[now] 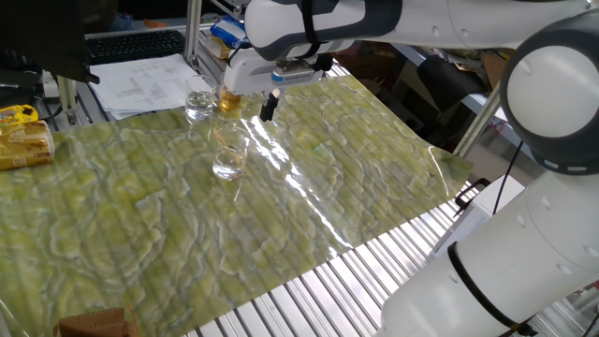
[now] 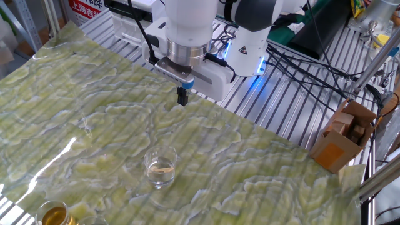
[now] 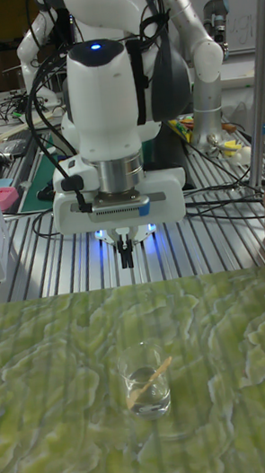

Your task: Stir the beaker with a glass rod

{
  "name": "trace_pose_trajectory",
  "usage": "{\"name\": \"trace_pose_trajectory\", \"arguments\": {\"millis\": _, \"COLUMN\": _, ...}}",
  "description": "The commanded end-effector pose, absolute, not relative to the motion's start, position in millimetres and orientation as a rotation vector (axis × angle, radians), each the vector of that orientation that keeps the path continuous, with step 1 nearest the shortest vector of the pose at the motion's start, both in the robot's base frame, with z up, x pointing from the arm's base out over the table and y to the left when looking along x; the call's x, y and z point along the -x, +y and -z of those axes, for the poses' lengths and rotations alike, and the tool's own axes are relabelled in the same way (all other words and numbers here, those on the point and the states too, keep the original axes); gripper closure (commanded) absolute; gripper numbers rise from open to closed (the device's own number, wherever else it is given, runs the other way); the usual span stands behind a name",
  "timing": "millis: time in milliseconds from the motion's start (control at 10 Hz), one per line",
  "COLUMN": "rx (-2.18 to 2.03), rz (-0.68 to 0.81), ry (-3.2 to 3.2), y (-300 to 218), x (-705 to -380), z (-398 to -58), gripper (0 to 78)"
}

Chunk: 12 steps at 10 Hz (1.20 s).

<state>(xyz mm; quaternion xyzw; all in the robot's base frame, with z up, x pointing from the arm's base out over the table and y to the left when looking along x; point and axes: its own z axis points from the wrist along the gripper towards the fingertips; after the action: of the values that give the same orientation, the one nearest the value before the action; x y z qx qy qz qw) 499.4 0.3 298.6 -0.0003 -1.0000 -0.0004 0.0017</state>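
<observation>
glass rod shows clearly at a slant inside the beaker point(image 3: 144, 384) in the tall fixed view; can pick it out in one fixed view too. amber glass point(image 2: 54, 215) cut off by the bottom edge. fingers point(image 2: 182, 97) too small and dark to tell any gap between them.
</observation>
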Motion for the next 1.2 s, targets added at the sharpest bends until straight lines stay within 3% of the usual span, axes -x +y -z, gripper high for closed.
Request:
{"name": "trace_pose_trajectory", "arguments": {"millis": 100, "rx": 0.505, "rz": 0.227, "ry": -3.036, "y": 0.3, "x": -499.3, "z": -298.6, "gripper": 77.6}}
{"name": "trace_pose_trajectory", "arguments": {"millis": 300, "rx": 0.484, "rz": 0.121, "ry": -3.052, "y": 0.3, "x": -499.3, "z": -298.6, "gripper": 77.6}}
{"name": "trace_pose_trajectory", "arguments": {"millis": 1200, "rx": 0.477, "rz": 0.117, "ry": -3.047, "y": 2.2, "x": -511.3, "z": -300.0, "gripper": 77.6}}
